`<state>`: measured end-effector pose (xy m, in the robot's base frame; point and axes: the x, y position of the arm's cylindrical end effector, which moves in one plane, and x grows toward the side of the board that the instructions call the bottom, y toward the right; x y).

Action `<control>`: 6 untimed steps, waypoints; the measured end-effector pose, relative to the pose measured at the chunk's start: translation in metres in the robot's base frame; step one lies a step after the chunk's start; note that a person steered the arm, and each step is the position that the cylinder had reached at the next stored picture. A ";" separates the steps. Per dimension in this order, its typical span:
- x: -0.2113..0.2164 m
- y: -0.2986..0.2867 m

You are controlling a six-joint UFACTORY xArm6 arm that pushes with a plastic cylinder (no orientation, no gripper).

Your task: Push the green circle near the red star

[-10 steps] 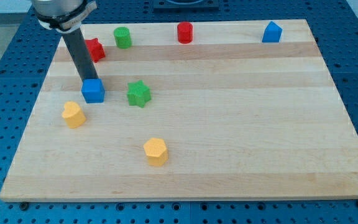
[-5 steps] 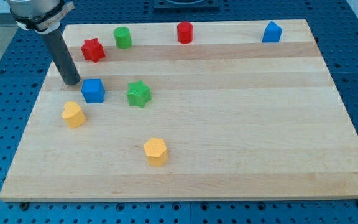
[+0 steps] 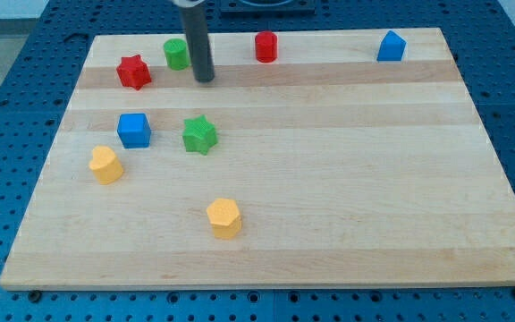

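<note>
The green circle [image 3: 176, 54] is a short green cylinder near the view's top left. The red star [image 3: 133, 72] lies a little to its left and slightly lower, with a small gap between them. My tip [image 3: 205, 79] rests on the board just right of and below the green circle, close to it but apart. The rod rises from the tip to the view's top edge.
A red cylinder [image 3: 266, 46] and a blue block [image 3: 391, 46] stand along the top of the wooden board [image 3: 329, 179]. A blue cube [image 3: 134, 130], a green star [image 3: 199, 134], a yellow heart-like block [image 3: 105, 165] and a yellow hexagon [image 3: 224, 217] lie lower left.
My tip has moved from beside the blue cube, first left, then up and right to just right of the green circle. No block has moved.
</note>
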<state>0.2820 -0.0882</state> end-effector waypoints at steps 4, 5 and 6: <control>-0.063 -0.053; -0.040 -0.060; -0.022 -0.039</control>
<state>0.2604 -0.1273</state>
